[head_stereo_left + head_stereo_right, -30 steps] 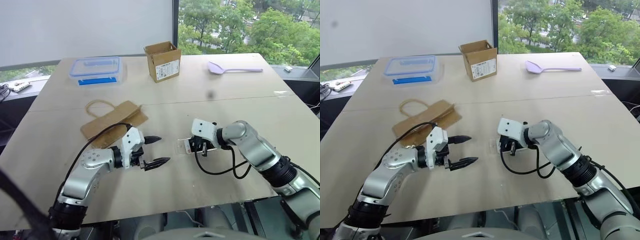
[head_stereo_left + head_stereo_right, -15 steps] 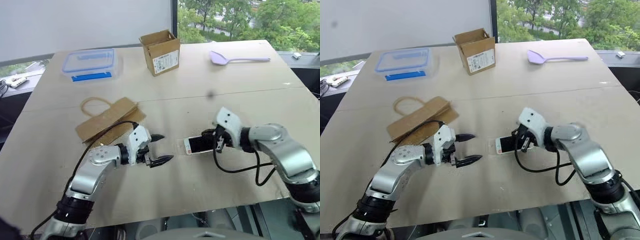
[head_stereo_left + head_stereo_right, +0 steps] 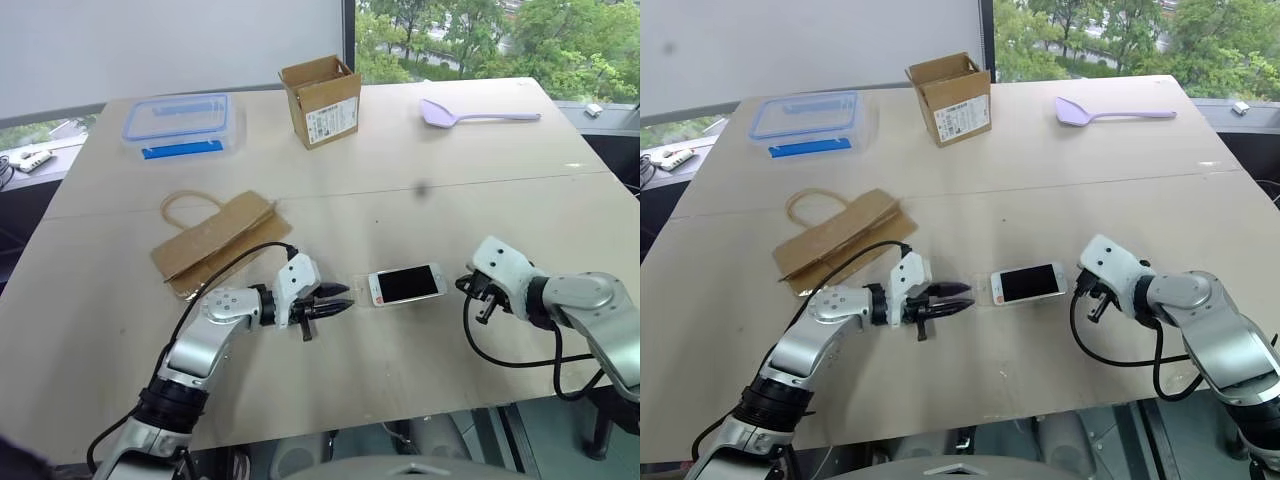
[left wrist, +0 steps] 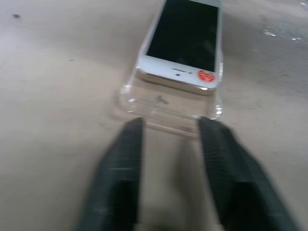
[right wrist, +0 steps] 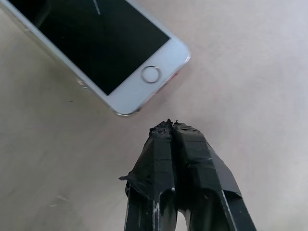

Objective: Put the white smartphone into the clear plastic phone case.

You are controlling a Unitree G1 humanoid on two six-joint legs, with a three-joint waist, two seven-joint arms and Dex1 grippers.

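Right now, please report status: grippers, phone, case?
Left gripper shut beside clear case. Right gripper shut, clear of white smartphone. Phone partly seated in case. Nothing in the way.

pale table (image 3: 480, 160) before leafy window (image 3: 480, 40)

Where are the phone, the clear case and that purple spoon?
phone (image 3: 406, 284), left eye view, middle of its black screen.
clear case (image 4: 169, 115), left wrist view, its empty end by the phone.
purple spoon (image 3: 438, 114), left eye view, on its bowl.
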